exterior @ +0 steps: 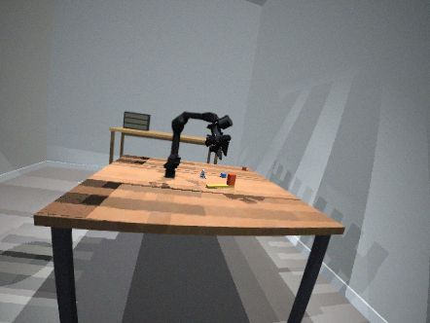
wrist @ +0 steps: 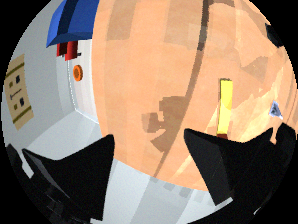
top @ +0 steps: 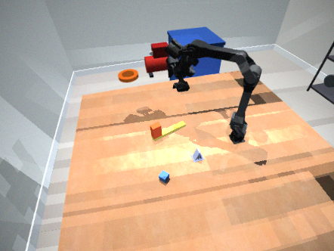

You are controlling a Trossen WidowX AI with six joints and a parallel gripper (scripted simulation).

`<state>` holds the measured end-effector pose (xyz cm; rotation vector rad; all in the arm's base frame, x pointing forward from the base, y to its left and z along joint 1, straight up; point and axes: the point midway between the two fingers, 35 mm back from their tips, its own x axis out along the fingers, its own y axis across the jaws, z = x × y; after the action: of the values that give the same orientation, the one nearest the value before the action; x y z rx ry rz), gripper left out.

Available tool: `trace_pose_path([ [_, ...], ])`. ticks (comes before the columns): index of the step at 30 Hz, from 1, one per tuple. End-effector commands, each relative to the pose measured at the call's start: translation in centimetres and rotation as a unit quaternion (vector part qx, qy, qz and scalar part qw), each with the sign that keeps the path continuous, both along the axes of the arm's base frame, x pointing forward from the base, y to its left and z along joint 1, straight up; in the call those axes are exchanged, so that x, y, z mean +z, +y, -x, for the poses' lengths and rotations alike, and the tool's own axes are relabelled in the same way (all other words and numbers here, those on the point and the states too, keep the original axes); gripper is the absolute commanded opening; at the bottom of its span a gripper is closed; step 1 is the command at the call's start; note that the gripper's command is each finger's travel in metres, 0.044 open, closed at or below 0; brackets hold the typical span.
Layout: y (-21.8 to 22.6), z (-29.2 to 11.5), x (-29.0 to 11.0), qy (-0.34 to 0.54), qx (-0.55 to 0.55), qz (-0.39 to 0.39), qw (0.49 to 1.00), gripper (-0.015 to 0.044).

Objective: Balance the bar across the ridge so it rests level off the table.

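With its fingers apart and holding nothing, the gripper (top: 181, 86) is approaching the yellow bar (top: 171, 131) lying at its three o'clock, needing to descend and grasp it.

- A wooden bench (top: 113, 212) on dark legs carries the things.
- A yellow bar (top: 173, 129) lies flat on it — one end touching an orange block (top: 156, 130).
- A small ridge (top: 197, 155) and a blue cube (top: 164, 176) stand apart from both.
- The arm's base (top: 238, 135) is mounted on it.
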<state>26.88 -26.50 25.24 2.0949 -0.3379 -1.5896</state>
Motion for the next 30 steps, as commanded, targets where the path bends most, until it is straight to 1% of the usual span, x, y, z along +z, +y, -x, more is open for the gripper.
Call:
trace_pose_path([
  [1, 1.8, -1.8, -1.0, 0.017, 0.019, -0.042, 0.999, 0.0315],
  [12, 6.8, -5.1, -3.7, 0.078, 0.052, -0.141, 0.986, 0.0315],
  [22, 11.8, -7.0, -5.7, 0.147, 0.070, -0.219, 0.962, 0.0315],
  [24, 12.5, -7.2, -6.0, 0.157, 0.071, -0.228, 0.958, 0.0315],
  [30, 12.5, -7.3, -6.6, 0.158, 0.071, -0.229, 0.958, 0.0315],
])
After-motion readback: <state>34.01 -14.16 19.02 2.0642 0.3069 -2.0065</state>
